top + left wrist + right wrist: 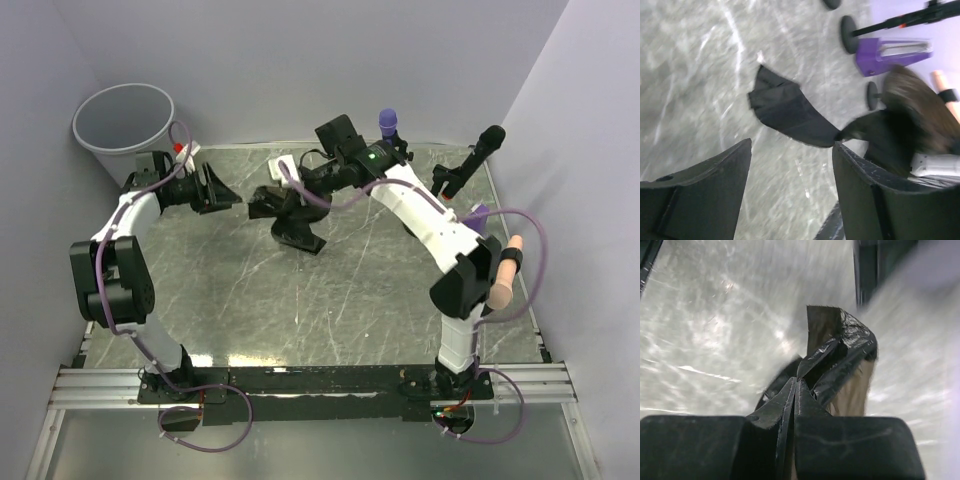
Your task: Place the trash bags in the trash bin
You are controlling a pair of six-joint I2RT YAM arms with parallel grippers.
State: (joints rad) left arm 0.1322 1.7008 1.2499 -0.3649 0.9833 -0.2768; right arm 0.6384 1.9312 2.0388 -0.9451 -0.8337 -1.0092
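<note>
Bag [298, 232], black glossy plastic, is hanging crumpled from the right gripper over the far middle part of the table [350, 300], well apart from the bin [125, 128]. Any print on the film is too blurred to read.

Orientation: in the top view the bag's long axis is running obliquely, roughly from far left to near right. In the left wrist view it is showing a broad, flat end hanging above the marbled surface and narrowing to a thin neck at the side where the right arm is reaching in. That neck is blurred. In the right wrist view a folded, creased flap is standing out past the fingertips.

Right gripper [796, 382]: the fingers [850, 445] are pressing together, with a fold of the bag pinched between their tips. In the top view this gripper [283, 205] is sitting over the bag's far-left end.

Left gripper [791, 145]: the fingers [700, 190] are standing wide apart, holding nothing and touching nothing. The bag is hanging beyond them, clear of both tips. In the top view this gripper [225, 190] is pointing right toward the bag, near the bin.

The bin is standing upright, mouth up, at the far left corner, just behind the left arm's wrist.

A purple holder [885, 55] is lying beyond the bag in the left wrist view.
</note>
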